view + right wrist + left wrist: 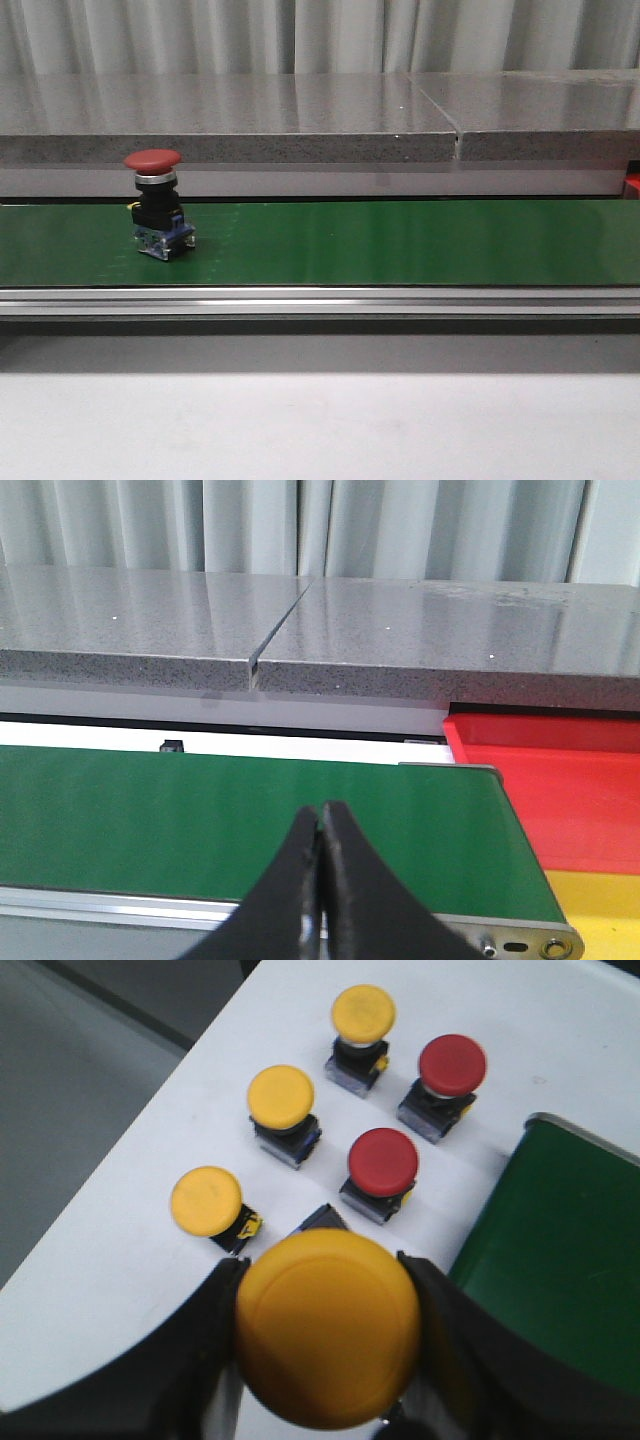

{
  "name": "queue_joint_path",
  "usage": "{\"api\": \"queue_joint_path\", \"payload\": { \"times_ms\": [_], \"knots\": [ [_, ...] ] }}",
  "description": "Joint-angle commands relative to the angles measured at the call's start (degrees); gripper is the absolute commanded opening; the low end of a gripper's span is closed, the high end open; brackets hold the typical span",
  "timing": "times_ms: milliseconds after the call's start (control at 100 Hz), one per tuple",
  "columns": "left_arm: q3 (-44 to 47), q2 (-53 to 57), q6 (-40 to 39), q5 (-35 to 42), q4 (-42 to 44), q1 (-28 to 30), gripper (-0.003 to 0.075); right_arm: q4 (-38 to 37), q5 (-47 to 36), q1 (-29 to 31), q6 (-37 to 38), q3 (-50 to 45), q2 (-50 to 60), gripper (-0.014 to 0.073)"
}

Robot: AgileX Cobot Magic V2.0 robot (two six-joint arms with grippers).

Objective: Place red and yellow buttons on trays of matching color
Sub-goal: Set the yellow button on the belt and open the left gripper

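A red button (155,205) with a mushroom cap stood upright on the green belt, far left. Three yellow buttons (280,1110) and two red ones (382,1170) stood upright on white. A red tray (560,780) was seen beside a yellow tray (600,910), at the right.

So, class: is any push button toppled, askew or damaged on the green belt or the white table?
Nothing stands out. The red mushroom-head button stands upright on the green conveyor belt, and the five loose buttons on the white table sit upright too.
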State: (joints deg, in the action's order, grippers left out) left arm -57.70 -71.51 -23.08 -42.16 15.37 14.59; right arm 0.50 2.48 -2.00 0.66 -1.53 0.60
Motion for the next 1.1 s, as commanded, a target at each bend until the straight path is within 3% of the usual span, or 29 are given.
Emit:
{"api": "queue_joint_path", "payload": {
  "times_ms": [0,450,1090],
  "knots": [
    [-3.53,0.09,0.1,1.84,0.34,-2.31,-0.0019,-0.5,-4.71,-0.24,-0.22,0.82,1.11,-0.0067],
    [-9.37,-11.38,1.16,0.09,0.02,-10.53,-0.0019,-0.5,-4.71,-0.24,-0.22,0.82,1.11,-0.0067],
    [-9.64,-16.69,1.74,0.81,-4.7,-12.06,-0.0013,-0.5,-4.71,-0.24,-0.22,0.82,1.11,-0.0067]
  ]
}}
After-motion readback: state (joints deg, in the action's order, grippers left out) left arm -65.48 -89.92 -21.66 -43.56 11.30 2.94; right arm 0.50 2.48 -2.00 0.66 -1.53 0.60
